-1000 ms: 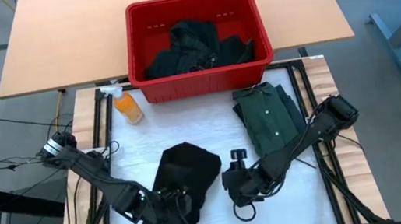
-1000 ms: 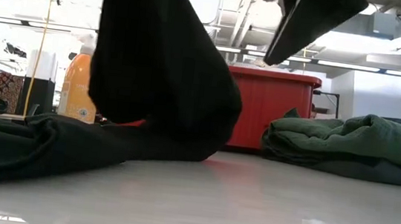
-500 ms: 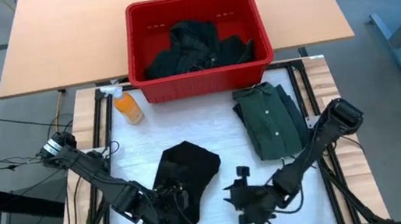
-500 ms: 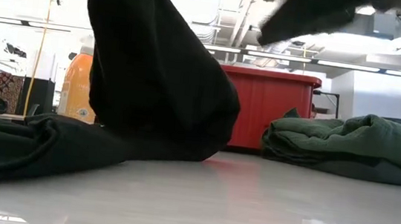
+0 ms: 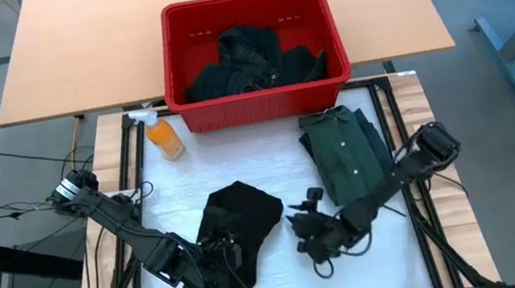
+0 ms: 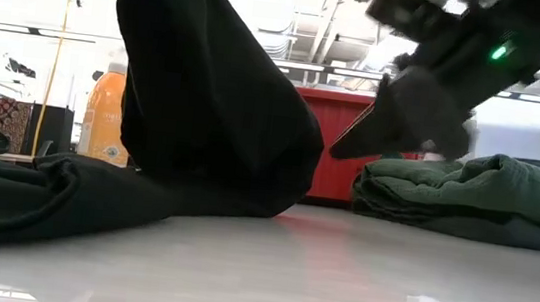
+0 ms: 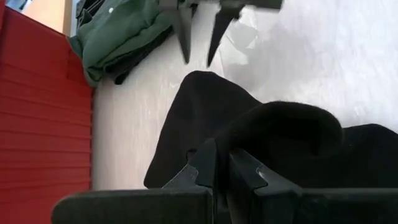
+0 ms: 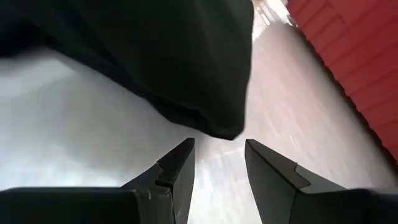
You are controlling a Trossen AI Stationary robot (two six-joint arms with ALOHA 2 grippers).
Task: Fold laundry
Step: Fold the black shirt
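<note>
From above: black garment [image 5: 234, 230] spread on the white surface [image 5: 251, 170] in front of the red basket [image 5: 176, 69], long axis slanting from its rounded end nearest the basket down toward the front left corner. Left end effector [image 5: 216, 263] buried in the garment's lower part, fingers clamped on the cloth. Right end effector [image 5: 302, 227] just beside the garment's right edge, fingers apart, empty; folded green shirt [image 5: 345, 157] on the far side of it from the garment, also in front of the basket. More dark laundry [image 5: 246, 60] heaped inside the basket; an orange bottle [image 5: 164, 137] at the basket's front left corner. Low view: black garment [image 6: 205, 104] raised in a tall hump with the rest trailing flat across the surface, basket [image 6: 352, 140] behind it, shirt [image 6: 476, 198] lying beside, right end effector [image 6: 393, 124] hanging above the surface between hump and shirt. Left wrist view: fingers [image 7: 205, 165] together on a fold of black cloth [image 7: 280, 137], right end effector [image 7: 199, 31] beyond the garment's rounded end, tips spread and aimed down. Right wrist view: fingers [image 8: 180, 165] parted with bare surface between, garment's rounded edge [image 8: 211, 118] just ahead, not yet touched. Judgement: right arm nearer the free edge, so a short advance toward the garment, away from the shirt, would likely bring that edge between the tips.
</note>
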